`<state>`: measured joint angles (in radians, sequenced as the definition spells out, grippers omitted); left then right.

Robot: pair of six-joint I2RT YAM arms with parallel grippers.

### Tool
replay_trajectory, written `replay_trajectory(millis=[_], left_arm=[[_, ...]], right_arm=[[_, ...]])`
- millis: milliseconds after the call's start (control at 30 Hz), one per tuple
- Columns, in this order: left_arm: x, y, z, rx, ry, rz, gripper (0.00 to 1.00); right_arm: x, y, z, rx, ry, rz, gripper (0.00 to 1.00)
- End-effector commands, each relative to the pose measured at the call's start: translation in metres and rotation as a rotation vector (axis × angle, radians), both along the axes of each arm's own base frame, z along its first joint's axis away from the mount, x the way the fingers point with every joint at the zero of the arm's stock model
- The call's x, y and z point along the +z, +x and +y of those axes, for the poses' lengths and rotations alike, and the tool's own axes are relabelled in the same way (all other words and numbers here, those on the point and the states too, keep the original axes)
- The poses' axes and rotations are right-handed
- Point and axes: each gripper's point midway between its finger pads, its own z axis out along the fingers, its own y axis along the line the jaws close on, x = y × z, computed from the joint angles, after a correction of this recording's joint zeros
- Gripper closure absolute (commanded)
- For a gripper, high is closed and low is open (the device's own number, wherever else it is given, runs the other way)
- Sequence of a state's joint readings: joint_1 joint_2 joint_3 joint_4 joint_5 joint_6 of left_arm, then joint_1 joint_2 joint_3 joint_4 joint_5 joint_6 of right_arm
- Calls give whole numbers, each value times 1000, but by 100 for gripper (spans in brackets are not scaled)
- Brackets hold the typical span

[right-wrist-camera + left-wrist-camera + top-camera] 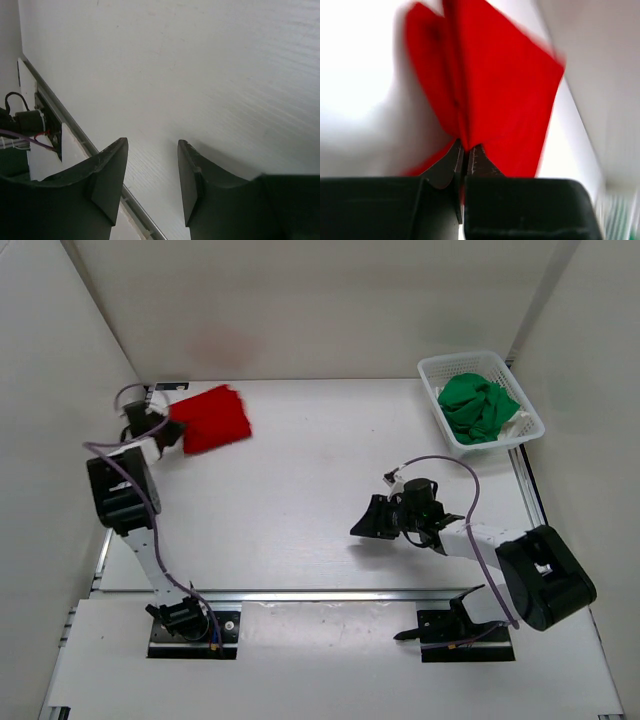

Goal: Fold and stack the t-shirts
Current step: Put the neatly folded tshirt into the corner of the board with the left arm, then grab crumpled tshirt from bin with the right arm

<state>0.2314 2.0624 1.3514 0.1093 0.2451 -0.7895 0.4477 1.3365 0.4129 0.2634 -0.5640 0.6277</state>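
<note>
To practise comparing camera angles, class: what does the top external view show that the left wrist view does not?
Only top external plainly shows the white basket holding the green t-shirt, and the right gripper. Only left wrist shows the left gripper pinched shut on an edge of the red t-shirt. Both share the red t-shirt itself.
</note>
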Motion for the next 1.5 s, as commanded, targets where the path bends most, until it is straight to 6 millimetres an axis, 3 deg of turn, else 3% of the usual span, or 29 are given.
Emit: replay_trajectory(millis=[0,100,233,333,367,400,433,533,600,633,667,700,733,833,900,933,967,1000,1033,1067,1133,1167,1233,1267,1300,1333,1400,1433,1467], left_arm=[[13,-26,52,135,-37,-27,100],[-8,-29,69,161,-51,9,99],[-22,-21,84,187,-70,35,100],[-25,-9,97,206,-67,42,97],[-15,0,98,193,-56,20,97],[-24,0,99,198,-62,43,96],[-17,7,100,189,-49,35,95],[-26,21,108,194,-31,54,93],[-16,38,114,174,-32,47,90],[-39,37,111,150,-58,108,89],[-24,47,108,114,-40,109,90],[-23,59,103,75,-17,106,91],[-44,55,91,54,-18,172,91],[-25,62,85,41,26,146,80],[-27,52,80,45,-13,126,74],[-27,43,73,35,-23,127,66],[-5,46,70,31,-5,71,59],[-13,36,67,32,8,93,36],[-6,28,65,35,27,87,11],[-5,25,56,25,62,87,1],[10,8,44,20,127,83,1],[30,7,36,12,147,50,1],[27,-13,18,-13,157,57,2],[44,-16,9,-23,166,19,1],[51,-24,-7,-53,169,-1,2],[41,-34,-17,-72,165,18,2],[64,-50,-56,-149,155,-40,2],[52,-63,-72,-176,115,-23,2],[57,-76,-98,-232,101,-74,1]], right_arm=[[16,5,20,81,53,-58,58],[16,4,26,105,72,-53,58],[18,1,31,129,76,-53,58],[19,1,34,135,74,-53,58],[14,2,32,125,66,-38,58],[17,3,34,129,73,-41,58],[16,4,35,135,72,-44,59],[13,3,37,135,69,-24,59],[12,5,38,137,60,-25,59],[11,2,39,138,56,-16,59],[10,5,37,128,50,-20,59],[10,7,37,126,51,-23,59],[12,8,38,126,56,-24,59],[13,9,39,128,55,-23,58],[14,7,40,128,45,-36,57],[17,8,40,119,45,-41,55],[16,9,38,113,37,-46,55],[22,12,36,103,42,-61,55],[22,12,35,96,36,-65,54],[25,14,34,86,36,-79,53],[22,13,32,72,12,-96,49],[21,13,33,73,9,-95,48],[19,13,33,63,-5,-88,46],[22,14,33,59,-4,-97,46],[21,12,33,58,-9,-101,49],[28,17,36,53,-8,-126,52],[35,23,37,38,-40,-157,76],[47,31,39,33,-39,-192,85],[44,36,32,1,-77,-181,100]])
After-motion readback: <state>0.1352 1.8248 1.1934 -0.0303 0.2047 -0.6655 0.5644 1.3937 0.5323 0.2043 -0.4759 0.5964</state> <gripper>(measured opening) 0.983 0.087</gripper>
